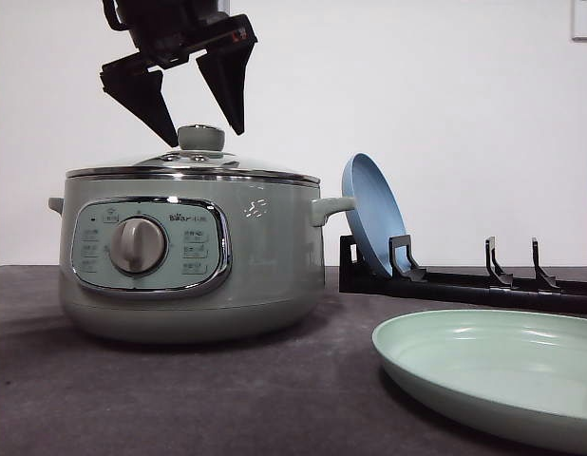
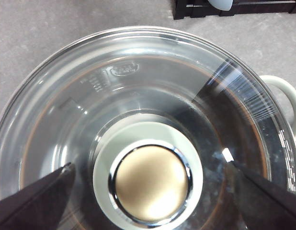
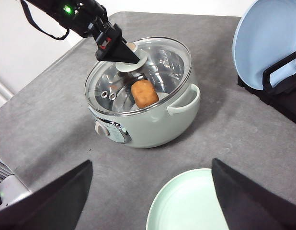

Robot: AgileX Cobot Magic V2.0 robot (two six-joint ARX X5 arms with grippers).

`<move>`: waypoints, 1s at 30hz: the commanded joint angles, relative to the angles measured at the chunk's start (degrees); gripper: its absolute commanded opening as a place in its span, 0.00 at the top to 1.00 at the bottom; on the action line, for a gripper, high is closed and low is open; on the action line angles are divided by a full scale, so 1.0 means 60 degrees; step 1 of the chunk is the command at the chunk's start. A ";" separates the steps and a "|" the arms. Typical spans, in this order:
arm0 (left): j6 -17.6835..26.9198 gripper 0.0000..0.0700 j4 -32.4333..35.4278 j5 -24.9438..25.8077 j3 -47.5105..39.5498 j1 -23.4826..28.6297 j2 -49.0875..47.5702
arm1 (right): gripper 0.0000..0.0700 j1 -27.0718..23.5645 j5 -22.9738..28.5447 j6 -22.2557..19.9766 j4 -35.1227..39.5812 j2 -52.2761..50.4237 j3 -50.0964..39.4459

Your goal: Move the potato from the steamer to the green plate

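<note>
Green plate nearest; left fingers spread wide above steamer lid knob; right fingers apart, empty.

The steamer carries the only markings. In the front view, its chrome-rimmed control panel shows a small brand mark above the dial that appears to read "Bear", with further characters beside it too small to make out. Small labels sit in columns on either side of the dial, all too tiny to read. A faint pale emblem is printed on the pot's body to the right of the panel, illegible. In the left wrist view, the glass lid bears an embossed oval stamp and a few lines of fine print beside it, also unreadable.
</note>
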 commanded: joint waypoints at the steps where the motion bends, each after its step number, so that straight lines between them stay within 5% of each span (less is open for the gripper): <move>1: 0.0059 0.11 0.0088 -0.0036 0.0288 -0.0062 0.0298 | 0.29 0.0025 -0.0022 -0.0109 0.0087 0.0029 0.0149; 16: -0.0003 0.29 -0.0120 -0.0036 0.0288 -0.0091 0.0408 | 0.29 0.0025 -0.0018 -0.0120 -0.0051 0.0029 0.0149; 21: -0.0006 0.45 -0.0126 -0.0040 0.0288 -0.0095 0.0408 | 0.29 0.0025 -0.0018 -0.0120 -0.0051 0.0029 0.0149; 25: -0.0020 0.47 -0.0123 -0.0040 0.0288 -0.0095 0.0408 | 0.29 0.0025 -0.0012 -0.0117 -0.0051 0.0029 0.0149; 30: -0.0128 0.66 -0.0166 -0.0036 0.0288 -0.0091 0.0408 | 0.29 0.0025 0.0062 -0.0113 -0.0051 0.0029 0.0149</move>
